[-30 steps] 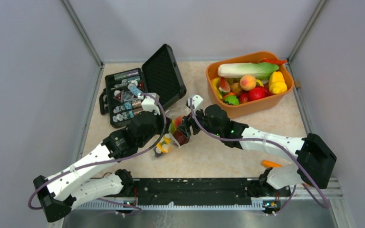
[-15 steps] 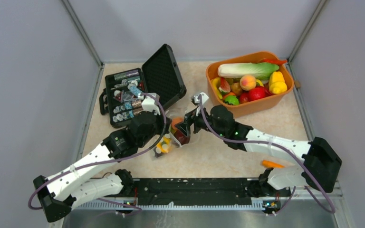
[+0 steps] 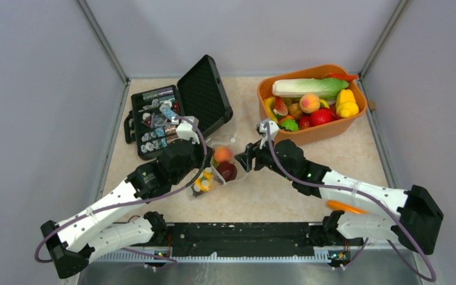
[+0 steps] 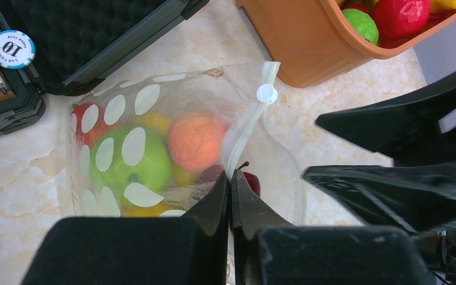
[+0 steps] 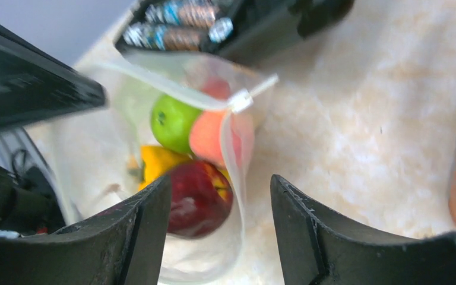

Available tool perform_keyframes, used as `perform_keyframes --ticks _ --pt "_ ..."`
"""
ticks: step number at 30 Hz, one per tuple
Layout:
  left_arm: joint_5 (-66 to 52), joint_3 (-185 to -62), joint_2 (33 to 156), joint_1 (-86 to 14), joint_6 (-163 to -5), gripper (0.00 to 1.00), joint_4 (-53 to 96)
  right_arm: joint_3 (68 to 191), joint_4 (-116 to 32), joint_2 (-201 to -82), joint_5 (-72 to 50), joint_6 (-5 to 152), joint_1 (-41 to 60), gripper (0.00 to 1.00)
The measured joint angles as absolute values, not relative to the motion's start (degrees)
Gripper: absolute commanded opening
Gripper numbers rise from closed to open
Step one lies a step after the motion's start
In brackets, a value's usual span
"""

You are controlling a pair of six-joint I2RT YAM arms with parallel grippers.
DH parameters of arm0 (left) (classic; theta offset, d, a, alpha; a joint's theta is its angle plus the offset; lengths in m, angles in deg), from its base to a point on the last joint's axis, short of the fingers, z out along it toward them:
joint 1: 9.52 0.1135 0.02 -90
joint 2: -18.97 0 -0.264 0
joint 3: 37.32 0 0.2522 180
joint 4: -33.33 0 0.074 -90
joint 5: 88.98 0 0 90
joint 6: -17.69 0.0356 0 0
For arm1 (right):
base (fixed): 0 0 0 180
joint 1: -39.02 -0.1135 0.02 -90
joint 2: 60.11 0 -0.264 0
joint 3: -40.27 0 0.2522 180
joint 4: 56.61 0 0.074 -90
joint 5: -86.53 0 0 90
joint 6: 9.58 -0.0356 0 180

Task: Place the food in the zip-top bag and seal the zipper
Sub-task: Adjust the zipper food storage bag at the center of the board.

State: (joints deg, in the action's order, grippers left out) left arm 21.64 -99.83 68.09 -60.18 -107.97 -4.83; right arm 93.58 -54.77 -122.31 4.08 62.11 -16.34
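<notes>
— Arm poses?
— Both arms reach inward. The left gripper (image 4: 230,191) is clenched on the zipper (image 4: 246,127). The right gripper (image 5: 219,184) hangs beside the bag's mouth, jaws parted, grasping nothing.
— Location, count?
— One zip-top bag (image 4: 124,119) lies between the black case (image 3: 178,107) and the orange tub (image 3: 314,133). Food (image 4: 133,166) inside: five pieces discernible.

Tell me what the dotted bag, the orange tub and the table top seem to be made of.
The zip-top bag looks like thin clear plastic film, glossy and creased; fruit shows through between its white dots. The orange tub looks like moulded rigid plastic, with a smooth, even wall. The table top has beige marble-like veining; stone or printed laminate, I cannot tell.
</notes>
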Motion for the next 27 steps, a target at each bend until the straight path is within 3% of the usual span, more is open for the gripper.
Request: perform_keyframes --ticks 10,17,23,27 --pt "21.47 -99.83 68.05 -60.18 -107.97 0.0 -4.85 96.55 -49.13 -133.37 4.82 59.27 -16.36 0.49" --pt "21.51 -99.81 66.96 -60.18 -107.99 0.0 -5.18 97.97 -49.61 -134.92 7.49 59.36 -16.34 0.28" --pt "21.47 -99.81 66.87 -60.18 -107.99 0.0 -5.25 97.93 -51.08 -134.87 7.64 59.34 -16.34 0.01" --pt "21.16 -99.81 66.98 -60.18 -107.93 0.0 -5.22 97.43 -51.75 -133.83 7.58 59.05 -16.34 0.0"
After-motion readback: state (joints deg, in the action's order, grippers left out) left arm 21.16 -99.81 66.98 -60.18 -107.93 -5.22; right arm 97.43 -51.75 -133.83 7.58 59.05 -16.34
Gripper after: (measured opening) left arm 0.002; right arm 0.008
